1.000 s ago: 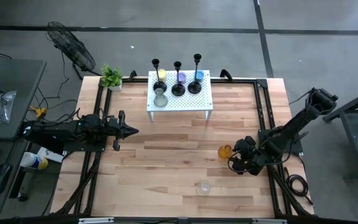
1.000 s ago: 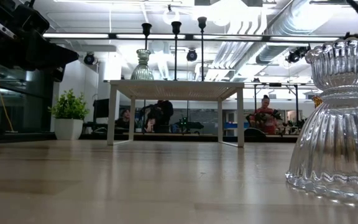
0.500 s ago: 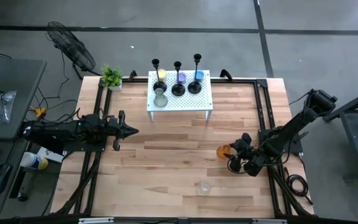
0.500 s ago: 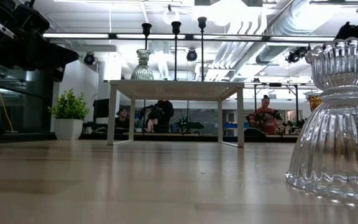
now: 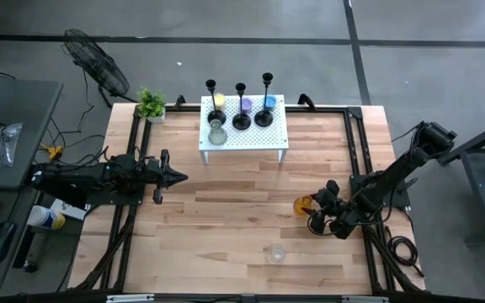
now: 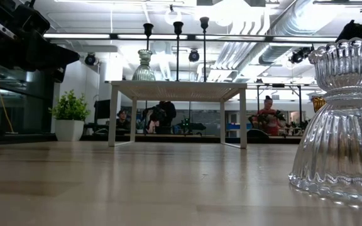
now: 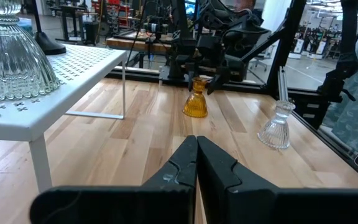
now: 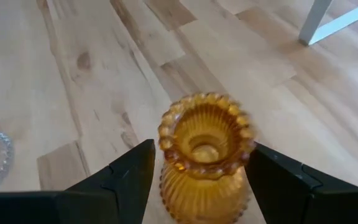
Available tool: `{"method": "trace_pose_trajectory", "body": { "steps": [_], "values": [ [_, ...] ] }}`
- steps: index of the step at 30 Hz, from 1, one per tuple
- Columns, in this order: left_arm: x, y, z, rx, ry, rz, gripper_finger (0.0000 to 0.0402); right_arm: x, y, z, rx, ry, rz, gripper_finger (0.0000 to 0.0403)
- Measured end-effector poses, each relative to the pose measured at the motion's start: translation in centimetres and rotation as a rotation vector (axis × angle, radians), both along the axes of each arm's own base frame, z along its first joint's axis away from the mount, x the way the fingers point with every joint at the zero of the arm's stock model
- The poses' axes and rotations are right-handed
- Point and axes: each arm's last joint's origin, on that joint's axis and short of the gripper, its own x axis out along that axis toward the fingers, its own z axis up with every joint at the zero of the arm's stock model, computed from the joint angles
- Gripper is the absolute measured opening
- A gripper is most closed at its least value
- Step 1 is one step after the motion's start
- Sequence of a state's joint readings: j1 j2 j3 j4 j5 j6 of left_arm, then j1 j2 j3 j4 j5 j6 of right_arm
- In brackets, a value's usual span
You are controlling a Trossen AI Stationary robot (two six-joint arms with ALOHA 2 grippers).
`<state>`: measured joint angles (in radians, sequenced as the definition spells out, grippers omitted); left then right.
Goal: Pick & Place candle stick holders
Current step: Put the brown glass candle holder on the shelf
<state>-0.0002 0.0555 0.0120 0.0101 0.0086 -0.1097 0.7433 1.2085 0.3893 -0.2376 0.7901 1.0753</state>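
Near the right edge of the wooden table (image 5: 226,227), the right gripper (image 5: 313,212) has its jaws spread wide on either side of the amber cup (image 8: 206,149), with a finger flanking each side of the ribbed glass and no contact that can be made out. The cup stands upright on the bare boards, well apart from the white perforated stand (image 5: 251,135) at the far side. On that stand sit the three black candlesticks (image 5: 240,108) with the yellow, purple and blue cups behind them and a pale green glass holder (image 5: 216,133) at its front left corner. A clear glass holder (image 5: 275,252) waits alone near the table's front edge, upright.

By the look of it the step in hand is the pick of the amber cup: the approach seems finished and the grasp not yet made. The next move calls for closing the fingers squarely on the narrow neck under the beaded rim, gently enough that the glass does not tip or slip, then lifting straight up before carrying it toward the stand.

At the table's left side the left gripper (image 7: 196,163) is parked, its jaws pressed shut on nothing.

No brand, label or readable writing shows on any holder or on the stand
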Motion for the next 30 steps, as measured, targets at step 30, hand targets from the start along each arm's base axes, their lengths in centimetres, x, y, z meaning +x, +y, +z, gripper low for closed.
{"method": "trace_pose_trajectory", "body": {
  "steps": [30],
  "values": [
    [0.0, 0.0, 0.0, 0.0, 0.0, 0.0, 0.0, 0.8, -0.1, -1.4, -0.017, -0.092, -0.043, 0.0189]
  ]
}}
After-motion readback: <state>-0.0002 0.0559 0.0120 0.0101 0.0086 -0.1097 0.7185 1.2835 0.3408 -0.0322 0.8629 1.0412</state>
